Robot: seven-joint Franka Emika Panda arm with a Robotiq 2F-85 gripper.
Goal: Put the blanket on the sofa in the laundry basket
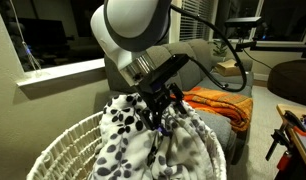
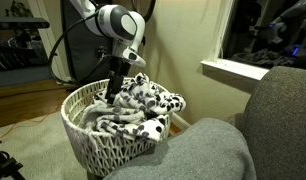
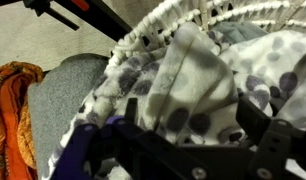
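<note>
The white blanket with black spots (image 1: 143, 140) lies heaped inside the woven laundry basket (image 1: 63, 140), and some folds hang over the rim. In an exterior view the blanket (image 2: 143, 105) fills the laundry basket (image 2: 98, 150). My gripper (image 1: 163, 108) hangs just over the heap near the rim, pointing down (image 2: 115, 92). In the wrist view the gripper (image 3: 191, 113) stands open, its fingers wide apart on either side of a blanket (image 3: 193, 70) fold without pinching it. The grey sofa (image 2: 228, 140) stands beside the basket.
A patterned orange blanket (image 1: 218, 100) lies on the sofa (image 1: 238, 120) behind the basket, also visible as the orange blanket (image 3: 13, 100) in the wrist view. A dark round pouffe (image 1: 293, 75) sits further back. A window sill (image 2: 233, 70) runs along the wall.
</note>
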